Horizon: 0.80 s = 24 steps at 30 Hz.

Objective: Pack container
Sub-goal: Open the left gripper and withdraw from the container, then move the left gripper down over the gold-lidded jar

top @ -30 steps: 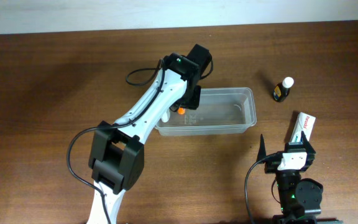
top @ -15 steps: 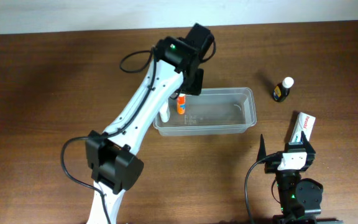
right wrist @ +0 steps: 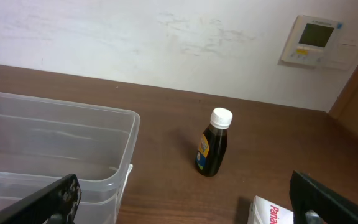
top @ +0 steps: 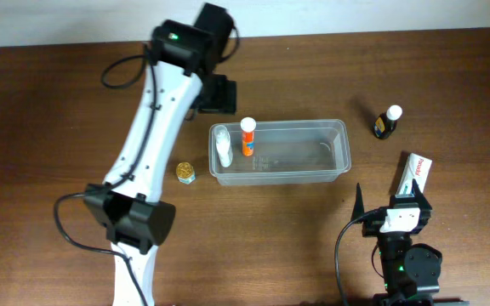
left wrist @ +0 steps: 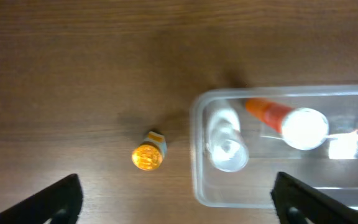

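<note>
The container (top: 306, 155), a clear shallow tub, lies mid-table. At its left end stand a white bottle (top: 222, 146) and an orange bottle with a white cap (top: 247, 136). My left gripper (top: 215, 95) hangs open and empty behind the tub's left end. Its wrist view looks down on the tub's rim (left wrist: 197, 155), the white bottle (left wrist: 227, 140), the orange bottle (left wrist: 291, 121) and a small gold-capped jar (left wrist: 148, 152) between the wide-apart fingers of the left gripper (left wrist: 179, 202). My right gripper (top: 390, 200) stands open and empty at the front right, and the right gripper (right wrist: 185, 199) faces the dark bottle and the white box.
The gold-capped jar (top: 185, 172) sits on the table left of the tub. A dark bottle with a white cap (top: 387, 121) (right wrist: 213, 143) stands right of the tub. A white box (top: 415, 174) (right wrist: 272, 211) lies near the right gripper.
My left gripper has opened and let go of the orange bottle, which now stands in the container. The arm has drawn back up and left, uncovering the gold-capped jar. The right arm is still.
</note>
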Each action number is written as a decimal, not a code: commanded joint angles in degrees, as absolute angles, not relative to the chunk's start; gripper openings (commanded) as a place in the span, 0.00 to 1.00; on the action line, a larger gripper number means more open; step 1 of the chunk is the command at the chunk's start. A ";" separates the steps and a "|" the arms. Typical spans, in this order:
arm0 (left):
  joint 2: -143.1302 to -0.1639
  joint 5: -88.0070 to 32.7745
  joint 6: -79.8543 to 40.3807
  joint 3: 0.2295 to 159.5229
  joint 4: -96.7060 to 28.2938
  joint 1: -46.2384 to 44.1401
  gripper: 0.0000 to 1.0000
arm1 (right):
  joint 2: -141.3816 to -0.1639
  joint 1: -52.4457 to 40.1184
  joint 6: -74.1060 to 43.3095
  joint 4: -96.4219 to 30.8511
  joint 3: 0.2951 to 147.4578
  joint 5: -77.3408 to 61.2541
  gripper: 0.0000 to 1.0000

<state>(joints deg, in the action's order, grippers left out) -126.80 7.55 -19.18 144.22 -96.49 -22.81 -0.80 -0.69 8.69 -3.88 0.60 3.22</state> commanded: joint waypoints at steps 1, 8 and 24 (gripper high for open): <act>-125.64 1.78 -13.63 145.18 -96.73 -20.40 0.99 | -0.40 -1.13 7.84 -4.32 0.32 4.12 0.98; -125.62 -0.49 -12.08 139.63 -96.73 -16.43 0.99 | -0.40 -1.13 7.86 -4.32 0.32 4.12 0.98; -125.62 7.75 -18.39 117.54 -89.78 -15.09 0.99 | -0.40 -1.13 7.84 -4.32 0.32 4.12 0.98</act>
<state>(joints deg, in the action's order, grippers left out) -126.74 7.33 -17.17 119.33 -90.83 -15.64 -0.80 -0.69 8.71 -3.90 0.60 3.22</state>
